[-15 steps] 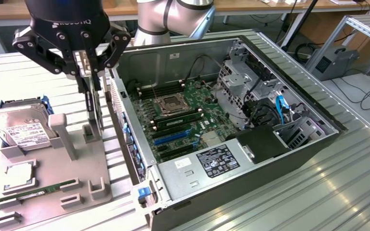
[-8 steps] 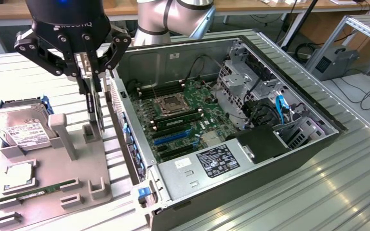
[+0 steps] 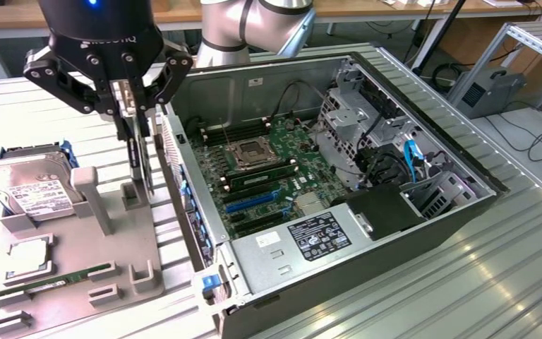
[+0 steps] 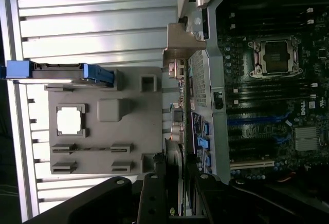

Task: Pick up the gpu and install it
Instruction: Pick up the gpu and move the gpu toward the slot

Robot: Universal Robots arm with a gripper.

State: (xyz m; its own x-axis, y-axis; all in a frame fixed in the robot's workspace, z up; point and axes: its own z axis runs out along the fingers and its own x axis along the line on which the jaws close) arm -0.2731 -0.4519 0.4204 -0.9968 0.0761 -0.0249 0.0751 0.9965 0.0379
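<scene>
- Gripper (image 3: 128, 106): the jaws are drawn in to a narrow gap and clamped on the upper edge of the gpu (image 3: 137, 152). The card hangs edge-on below them.
- Location: the gpu is suspended over the edge of the grey parts tray (image 3: 73, 282) nearest the computer case (image 3: 422, 212). It is just beside the case's open rim and outside it. Its lower end is close to a slotted post (image 3: 135, 201) on the tray; whether it is free of that post cannot be determined.
- Stage (judgement): pick-up appears done, installation not. The blue expansion slots (image 3: 252, 203) on the motherboard (image 3: 271, 169) are vacant.
- Hazard, collision: the card hangs low beside the case wall. Sideways travel without enough height would strike the rim or the post.
- Hazard, rotation: the grip is on one thin edge of a long card. Any knock may swing it in the jaws, and the connector would then miss its slot.
- Hazard, jamming: a tilted entry would load the slot and the motherboard.
- The hard drive (image 3: 26, 187) and RAM stick (image 3: 40, 286) lie well apart from the card.
</scene>
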